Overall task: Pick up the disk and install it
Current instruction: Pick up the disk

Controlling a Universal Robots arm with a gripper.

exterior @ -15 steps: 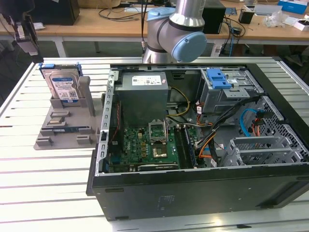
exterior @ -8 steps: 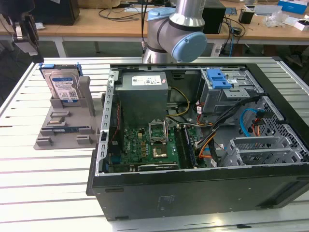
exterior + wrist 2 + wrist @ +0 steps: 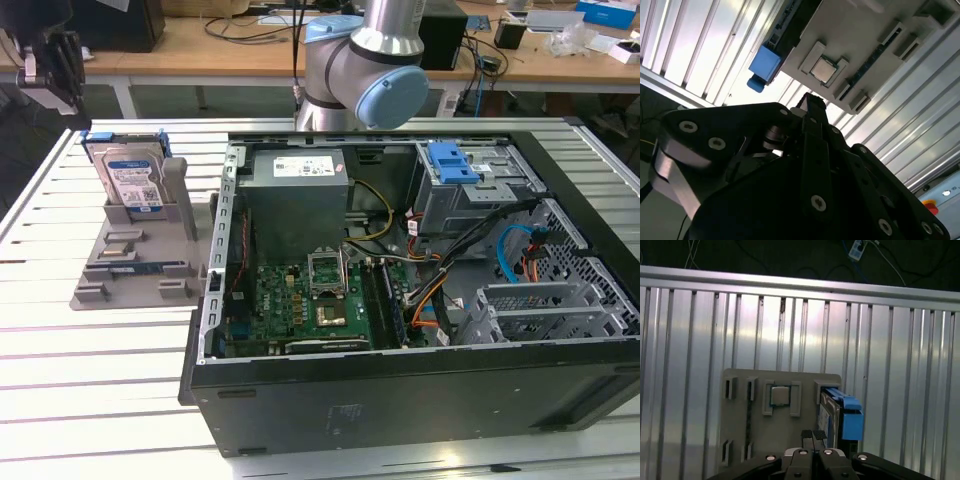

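The disk [image 3: 132,178] stands upright on its edge in a grey plastic holder [image 3: 130,265] at the exterior view's left, its blue-and-white label facing the camera and a blue frame round its edges. My black gripper [image 3: 60,72] hangs high above the table, up and to the left of the disk, apart from it. In the first wrist view the gripper [image 3: 813,435] looks down on the holder [image 3: 740,415] with the disk [image 3: 832,412] edge-on. Its fingertips are together with nothing between them. The second wrist view catches the disk's blue corner [image 3: 765,62] past the gripper [image 3: 812,102].
An open black computer case [image 3: 400,380] lies right of the holder, with a motherboard [image 3: 320,300], a grey power-supply box [image 3: 298,195] and a metal drive bay [image 3: 480,195] carrying a blue latch [image 3: 450,160]. A processor chip [image 3: 780,395] sits in the holder. The arm's base [image 3: 360,70] rises behind the case.
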